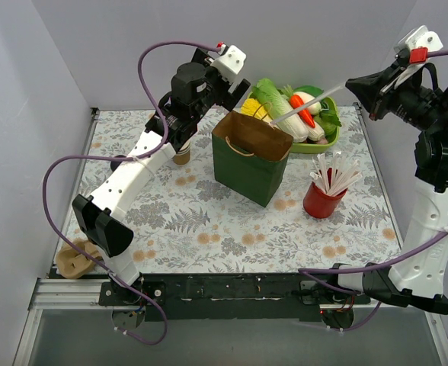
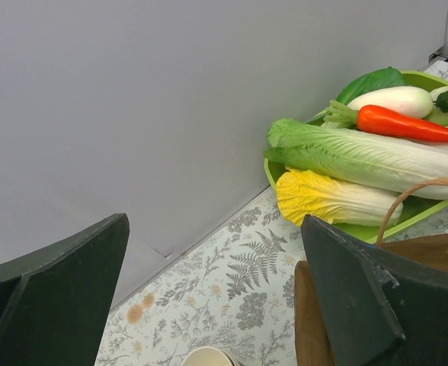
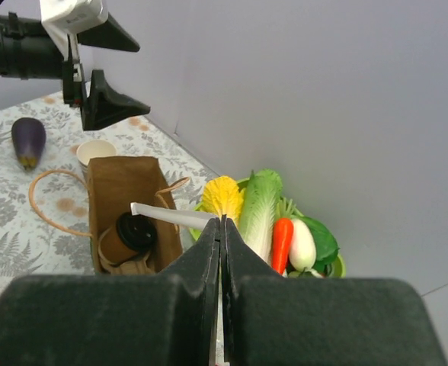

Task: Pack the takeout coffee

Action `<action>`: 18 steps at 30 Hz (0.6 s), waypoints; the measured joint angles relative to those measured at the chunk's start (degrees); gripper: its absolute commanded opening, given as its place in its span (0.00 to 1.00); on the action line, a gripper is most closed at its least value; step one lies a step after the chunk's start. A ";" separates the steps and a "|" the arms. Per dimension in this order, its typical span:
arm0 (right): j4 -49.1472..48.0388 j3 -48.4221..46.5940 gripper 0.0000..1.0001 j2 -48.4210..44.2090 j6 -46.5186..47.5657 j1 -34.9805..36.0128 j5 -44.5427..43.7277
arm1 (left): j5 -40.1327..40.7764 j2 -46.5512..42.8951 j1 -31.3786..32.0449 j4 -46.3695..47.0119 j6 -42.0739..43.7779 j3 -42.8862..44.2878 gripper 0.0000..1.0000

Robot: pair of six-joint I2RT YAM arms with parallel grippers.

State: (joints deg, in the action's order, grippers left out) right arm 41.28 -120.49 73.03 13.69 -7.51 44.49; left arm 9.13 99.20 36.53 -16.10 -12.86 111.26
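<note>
Here the right gripper (image 3: 222, 223) is pinched shut on a white straw (image 3: 171, 215), its arm stretched high over the bag (image 3: 121, 179). The coffee (image 3: 135, 233) sits inside the bag, seemingly tipped. The left gripper (image 2: 214, 229) gapes wide and empty, raised beside the bag.

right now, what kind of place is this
Probably a lab robot cell staged as a takeout counter: plain grey walls box in a table with a fern-print cloth, left arm and right arm bolted to its near rail, and props such as a paper bag and a tray of toy vegetables.
</note>
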 measured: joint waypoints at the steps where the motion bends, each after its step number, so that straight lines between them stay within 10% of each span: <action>1: 0.42 0.44 0.01 0.02 0.20 0.00 0.52 | 0.11 0.04 0.00 0.15 0.07 0.17 0.98; 11: 6.75 8.15 0.01 2.38 4.57 0.61 2.03 | 0.98 0.04 -0.07 0.81 0.52 0.09 0.98; 18: 9.62 5.70 0.47 9.57 4.44 8.81 -0.83 | 1.01 0.07 -0.42 1.14 0.48 -0.26 0.98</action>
State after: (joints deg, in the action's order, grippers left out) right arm 50.89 -114.78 82.61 18.13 1.30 43.66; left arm 10.13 99.26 36.12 -14.96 -12.38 111.00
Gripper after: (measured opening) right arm 0.359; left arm 0.981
